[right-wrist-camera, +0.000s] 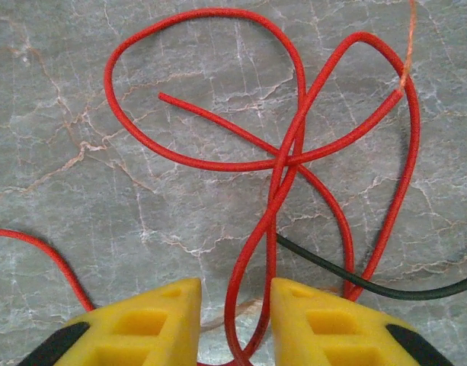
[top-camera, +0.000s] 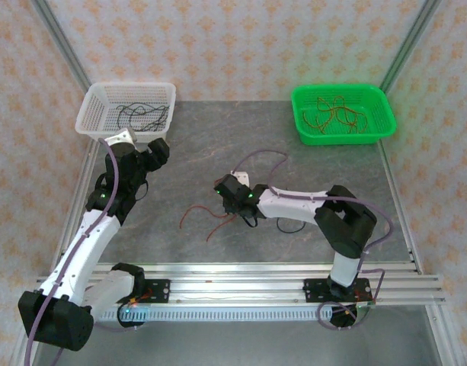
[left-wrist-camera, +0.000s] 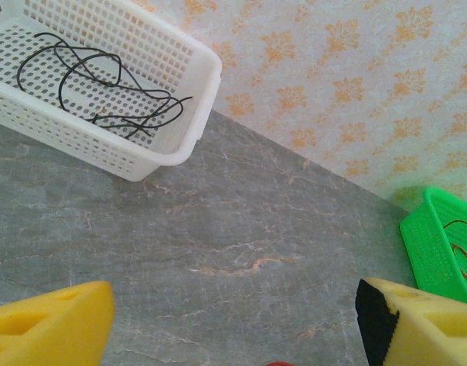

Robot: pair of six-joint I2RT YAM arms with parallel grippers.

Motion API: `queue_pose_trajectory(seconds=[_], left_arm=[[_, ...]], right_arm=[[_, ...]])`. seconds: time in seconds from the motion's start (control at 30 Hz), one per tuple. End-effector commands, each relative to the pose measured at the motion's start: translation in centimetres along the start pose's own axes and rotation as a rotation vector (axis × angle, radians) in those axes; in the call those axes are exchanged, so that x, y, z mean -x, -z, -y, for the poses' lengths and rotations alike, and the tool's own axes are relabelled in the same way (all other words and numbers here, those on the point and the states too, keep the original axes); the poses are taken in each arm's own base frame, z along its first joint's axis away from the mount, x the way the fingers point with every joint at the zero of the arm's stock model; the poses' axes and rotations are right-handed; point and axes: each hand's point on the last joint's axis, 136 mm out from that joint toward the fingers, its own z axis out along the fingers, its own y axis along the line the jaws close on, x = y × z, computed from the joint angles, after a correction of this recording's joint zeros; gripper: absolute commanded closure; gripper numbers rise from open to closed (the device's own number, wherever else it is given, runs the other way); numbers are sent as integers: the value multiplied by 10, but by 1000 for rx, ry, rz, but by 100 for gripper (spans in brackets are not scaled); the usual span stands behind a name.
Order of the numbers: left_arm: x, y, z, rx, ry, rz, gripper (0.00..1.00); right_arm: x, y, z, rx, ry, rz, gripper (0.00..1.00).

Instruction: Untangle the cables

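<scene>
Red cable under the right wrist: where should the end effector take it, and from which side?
Take the red cable at the narrow doubled run below its crossing, from straight above, with the right end effector astride it. There both strands lie close and parallel, flat on the table, just short of the black cable.

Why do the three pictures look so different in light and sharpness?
Top external view: soft, even light, only faint shadows under the arms. Left wrist view: the yellow fingers at the bottom look soft, and the green basket tints the wall green. Right wrist view: the red cable is crisp, casting a faint shadow.
</scene>
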Motion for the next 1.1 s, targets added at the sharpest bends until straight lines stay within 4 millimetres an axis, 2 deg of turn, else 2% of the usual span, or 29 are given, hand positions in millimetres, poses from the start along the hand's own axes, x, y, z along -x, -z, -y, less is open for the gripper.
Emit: queue_pose_trajectory(seconds=[0.0,0.43,0.53,0.73,0.83,0.93,1.07], left_arm=[[3,3,5,-28,12,14,16],[2,7,6,-28,11,10,16],[1,7,6,-30,10,6,16],[1,9,7,-34,10,6,16],[3,11,7,-34,9,9,16],[3,15,7,-36,9,11,16],[-4,18,7,-41,10,-6,16]], right_arm=[[7,-1,-2,-25,1,21,75],[10,-7,-7,-36,18,17,77],[10,-9,-7,-44,20,17,86],[10,-12,-6,-57,25,16,92],[9,-13,-5,-60,21,19,100],[13,-7,-6,-48,16,35,100],[28,19,-15,14,27,79,100]])
